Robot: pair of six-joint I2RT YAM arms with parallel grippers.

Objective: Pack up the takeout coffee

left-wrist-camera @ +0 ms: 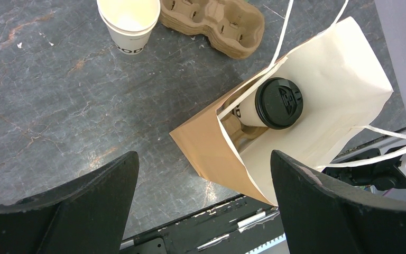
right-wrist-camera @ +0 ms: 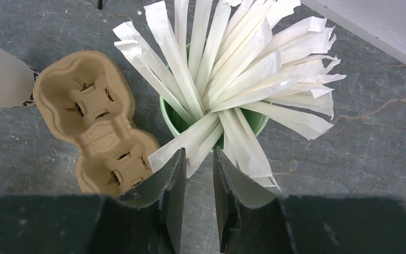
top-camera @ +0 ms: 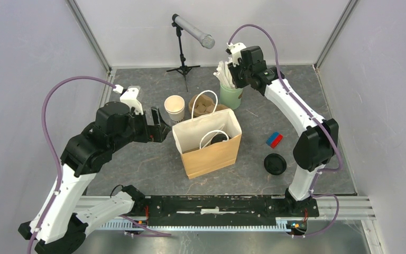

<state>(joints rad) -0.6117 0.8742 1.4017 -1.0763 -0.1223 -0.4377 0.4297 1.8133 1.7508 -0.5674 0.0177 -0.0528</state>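
- The bench (top-camera: 148,164) carries everything. The work goes on at its middle and its far side.
- The paper bag (top-camera: 211,151) stands upright and open in the middle of the bench, with its handles loose over the mouth.
- The left claw (left-wrist-camera: 203,157) hangs just to the left of the bag with its jaws wide apart and nothing between them. It looks idle for this step.
- The cup carrier (right-wrist-camera: 95,121) lies flat behind the bag, between the stack of lidless cups (top-camera: 174,108) and the green cup (right-wrist-camera: 256,123). Its wells are bare.
- The takeout coffee (left-wrist-camera: 272,106) sits low inside the bag with its black lid on, leaning a little toward the brown wall. The main packing looks done.
- The green cup stands at the far side of the bench, full of wrapped straws (right-wrist-camera: 232,63) that fan out in all directions.
- The right claw (right-wrist-camera: 200,153) is right at that cup, its jaws nearly together with a thin gap. The end of one straw reaches into the gap, but I cannot tell whether it is pinched.
- The step in hand appears to be fetching a straw for the order.
- The next move calls for a sure pinch on a single wrapper and a straight lift clear of the others. After that comes a carry over to the bag's mouth, keeping clear of the handles.
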